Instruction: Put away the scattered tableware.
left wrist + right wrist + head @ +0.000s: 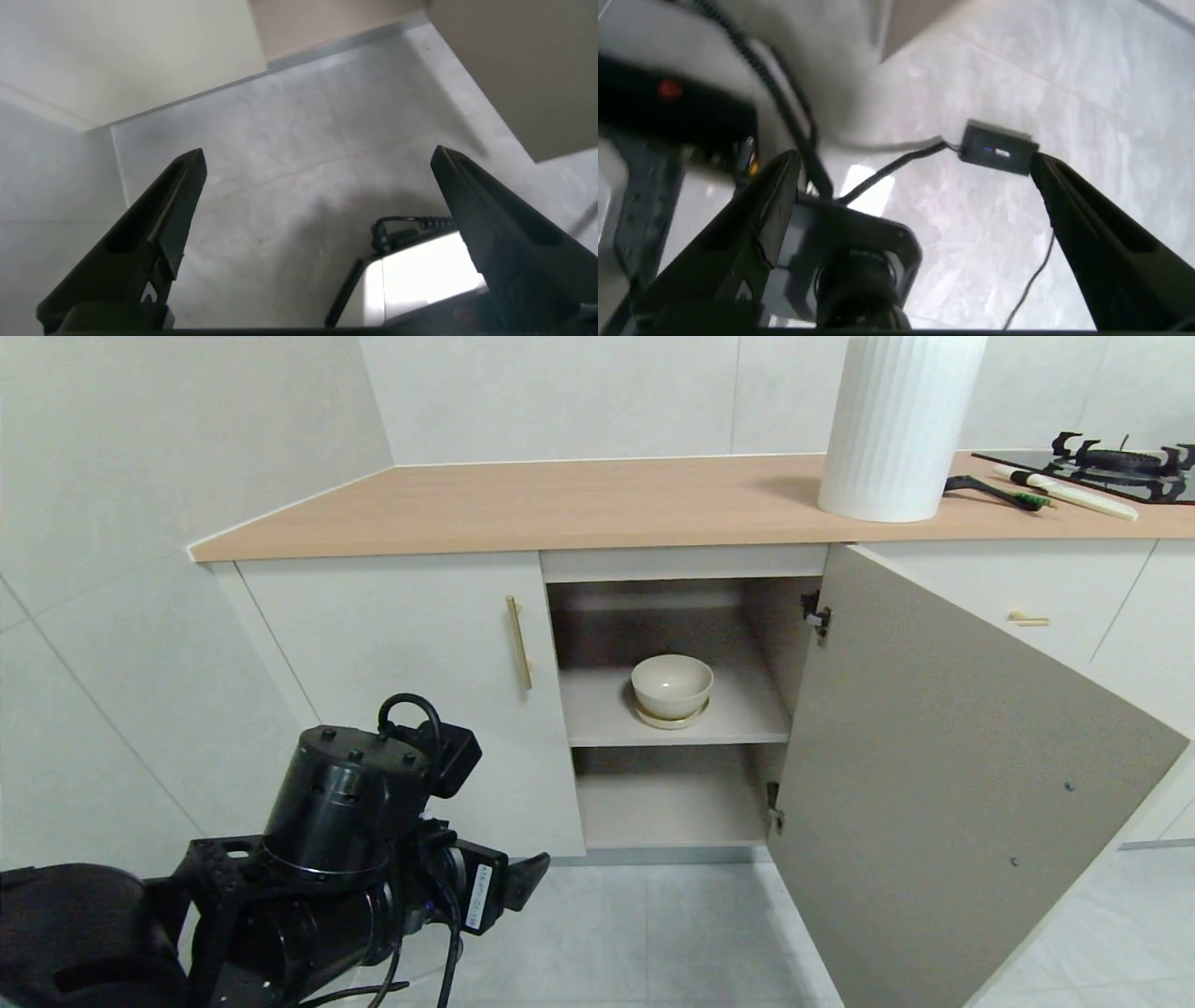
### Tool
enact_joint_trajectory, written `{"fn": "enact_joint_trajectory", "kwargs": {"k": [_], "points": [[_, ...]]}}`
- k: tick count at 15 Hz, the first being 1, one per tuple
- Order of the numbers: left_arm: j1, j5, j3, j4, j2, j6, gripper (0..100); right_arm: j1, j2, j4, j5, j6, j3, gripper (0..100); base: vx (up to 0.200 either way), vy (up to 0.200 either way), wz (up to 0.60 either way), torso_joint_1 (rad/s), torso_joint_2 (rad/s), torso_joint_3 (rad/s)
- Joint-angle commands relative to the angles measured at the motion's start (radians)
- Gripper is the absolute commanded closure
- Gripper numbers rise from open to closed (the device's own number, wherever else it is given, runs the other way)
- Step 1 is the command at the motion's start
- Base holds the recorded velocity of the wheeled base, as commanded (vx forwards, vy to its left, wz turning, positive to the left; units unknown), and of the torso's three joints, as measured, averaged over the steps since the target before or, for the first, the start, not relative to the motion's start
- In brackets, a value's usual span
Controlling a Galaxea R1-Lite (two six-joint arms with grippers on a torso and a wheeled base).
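Hanging low with left gripper (318, 157) and right gripper (915, 161) splayed, empty. Could clip wide-open grey cabinet door (934, 756) rising, or jolt cream ceramic bowl (672, 683).

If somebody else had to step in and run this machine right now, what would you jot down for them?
Left gripper: open, empty, low over the floor tiles.
Right gripper: open, empty, also over the floor.
Things: a bowl sits on a small plate on the upper shelf of the cabinet, whose door is wide open.
Done: bowl and plate are put away.
Left: a brush and a pale long utensil lie on the counter. Stow them if they count, then probably close the door.
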Motion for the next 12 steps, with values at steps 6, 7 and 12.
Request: {"fn": "enact_joint_trajectory", "kwargs": {"k": [6, 7, 12], "points": [[0.001, 0.001, 0.0, 0.0, 0.007, 0.0, 0, -0.474, 0.039, -0.043, -0.016, -0.098, -0.098, 0, 0.0, 0.0, 0.0, 0.0, 0.0, 0.0], [0.001, 0.001, 0.0, 0.0, 0.007, 0.0, 0, -0.535, 0.059, -0.087, -0.014, -0.126, -0.092, 0, 0.0, 0.0, 0.0, 0.0, 0.0, 0.0], [0.001, 0.001, -0.002, 0.0, 0.007, -0.002, 0, -0.667, 0.199, -0.266, -0.014, -0.129, -0.081, 0, 0.0, 0.0, 0.0, 0.0, 0.0, 0.0]]}}
